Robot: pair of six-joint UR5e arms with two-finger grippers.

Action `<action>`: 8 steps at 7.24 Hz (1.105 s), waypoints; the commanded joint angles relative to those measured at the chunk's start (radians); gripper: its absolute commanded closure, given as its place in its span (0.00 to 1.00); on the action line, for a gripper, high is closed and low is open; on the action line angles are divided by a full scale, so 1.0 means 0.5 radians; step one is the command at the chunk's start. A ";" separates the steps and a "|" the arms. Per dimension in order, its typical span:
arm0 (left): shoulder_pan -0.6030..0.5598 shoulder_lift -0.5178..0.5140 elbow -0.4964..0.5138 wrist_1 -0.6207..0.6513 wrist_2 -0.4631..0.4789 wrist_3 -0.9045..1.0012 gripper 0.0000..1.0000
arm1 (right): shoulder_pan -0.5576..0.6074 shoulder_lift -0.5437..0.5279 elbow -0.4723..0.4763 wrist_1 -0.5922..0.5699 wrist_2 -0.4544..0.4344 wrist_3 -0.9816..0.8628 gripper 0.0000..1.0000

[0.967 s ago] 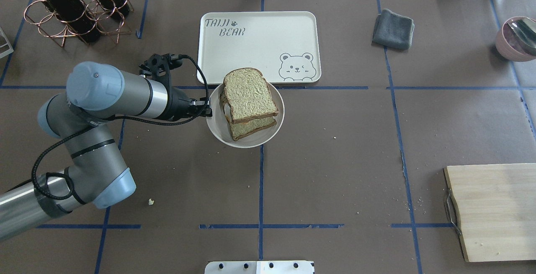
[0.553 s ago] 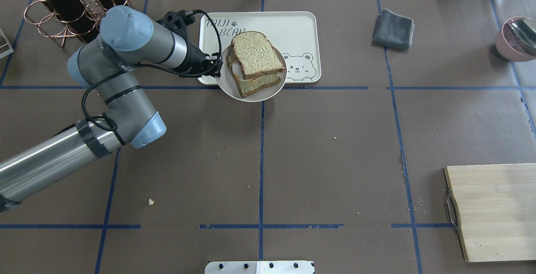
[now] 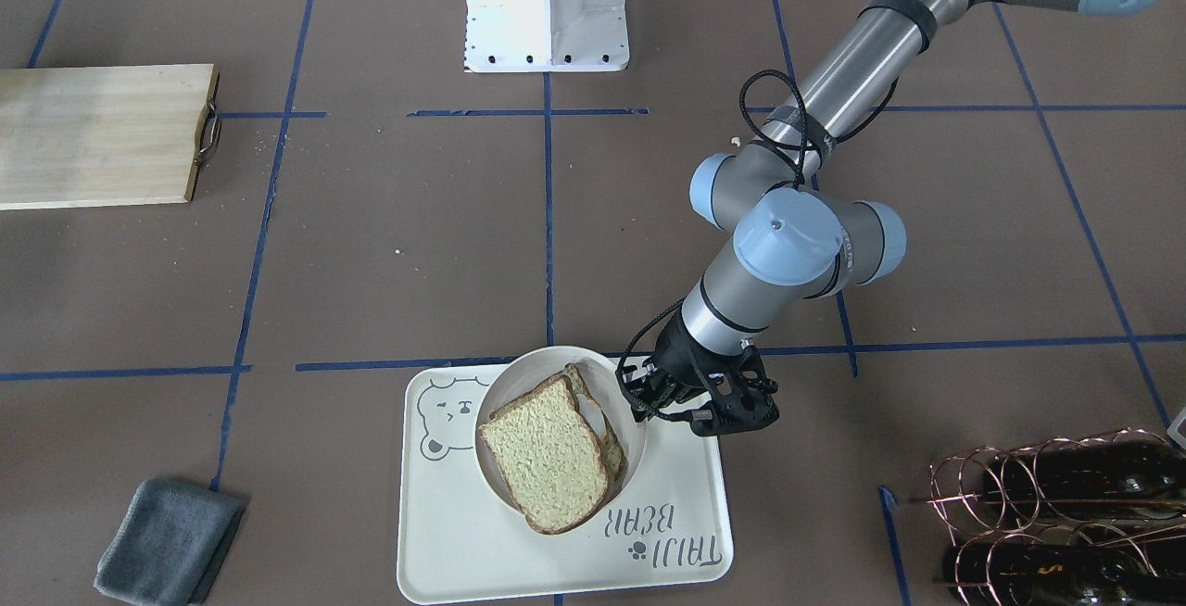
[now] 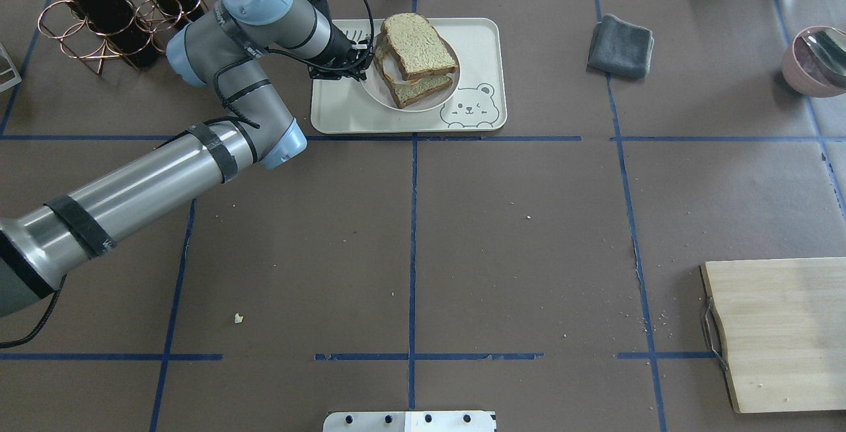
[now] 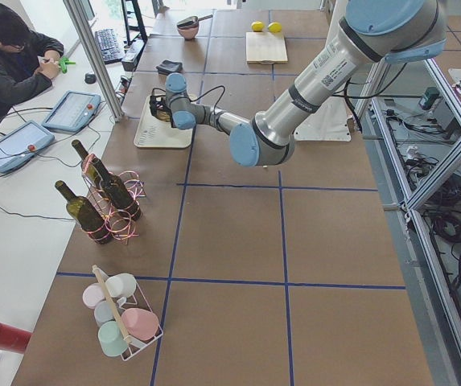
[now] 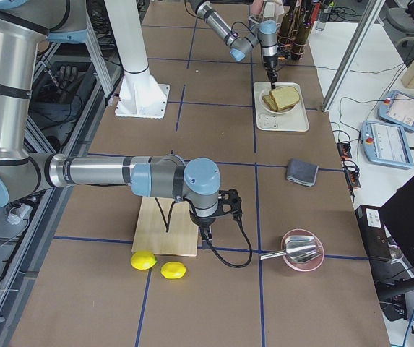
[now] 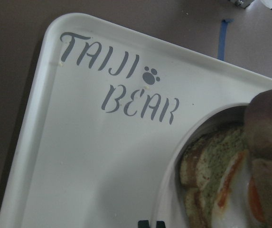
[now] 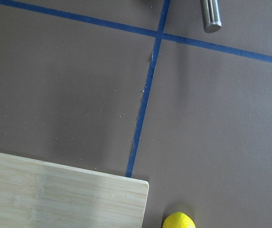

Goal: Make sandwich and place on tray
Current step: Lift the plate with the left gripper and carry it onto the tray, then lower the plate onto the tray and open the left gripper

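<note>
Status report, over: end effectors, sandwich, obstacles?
Left end effector grips round white plate over cream rectangular bear tray. Brown-crusted bread sandwich on plate. Right end effector near pale wooden board, state unclear. No obstacle seen.

I see the sandwich point(image 4: 418, 45) on the plate point(image 4: 378, 88), and the plate is over the tray point(image 4: 344, 115), toward its far edge; I cannot tell whether they touch. The left gripper point(image 4: 363, 65) is at the plate's rim, over the tray's left half. On the desk point(image 4: 515, 234), the cloth point(image 4: 620, 46) lies right of the tray and the bottle rack point(image 4: 112, 22) left of it. The cutting board point(image 4: 780, 333) lies well apart to the tray's right, nearer the robot.
</note>
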 commanded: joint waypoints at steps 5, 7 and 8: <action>-0.116 0.021 -0.107 0.062 -0.132 0.401 0.00 | -0.005 0.019 -0.016 0.000 -0.020 0.015 0.00; -0.131 0.474 -0.901 0.452 -0.139 0.547 0.00 | -0.005 0.019 -0.016 0.000 -0.017 0.016 0.00; -0.137 0.689 -1.211 0.602 -0.154 0.621 0.00 | -0.005 0.019 -0.013 0.003 -0.014 0.016 0.00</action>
